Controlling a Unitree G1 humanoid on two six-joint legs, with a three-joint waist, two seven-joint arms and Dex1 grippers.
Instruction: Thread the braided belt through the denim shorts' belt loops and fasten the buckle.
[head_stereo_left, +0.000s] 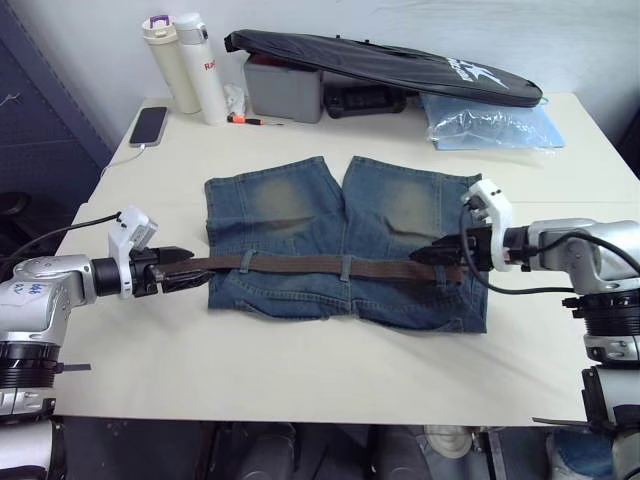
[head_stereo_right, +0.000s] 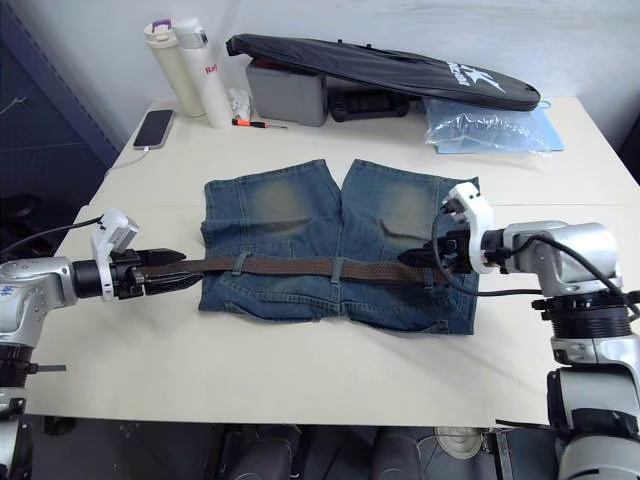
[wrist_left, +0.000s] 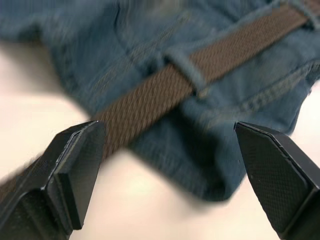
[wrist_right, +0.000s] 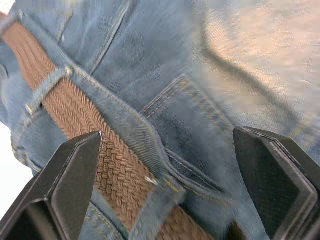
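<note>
The denim shorts (head_stereo_left: 300, 200) lie flat in the middle of the table, waistband toward me. The braided belt (head_stereo_left: 300, 266) runs along the waistband under three belt loops (head_stereo_left: 247, 262) (head_stereo_left: 345, 268). At the belt's left end, just off the shorts, my left gripper (head_stereo_left: 190, 268) is open, and the strap passes by one of its fingers (wrist_left: 75, 170). Over the shorts' right side, at the belt's other end, my right gripper (head_stereo_left: 422, 257) is also open. Its wrist view shows the belt (wrist_right: 115, 170) under a loop (wrist_right: 47, 90). The buckle is hidden.
Along the table's far edge stand two tall bottles (head_stereo_left: 185, 65), a phone (head_stereo_left: 149, 126), a grey box (head_stereo_left: 283, 88), a long black bag (head_stereo_left: 380, 60) and a clear blue plastic bag (head_stereo_left: 490, 125). Bare tabletop (head_stereo_left: 320, 370) lies between the shorts and the near edge.
</note>
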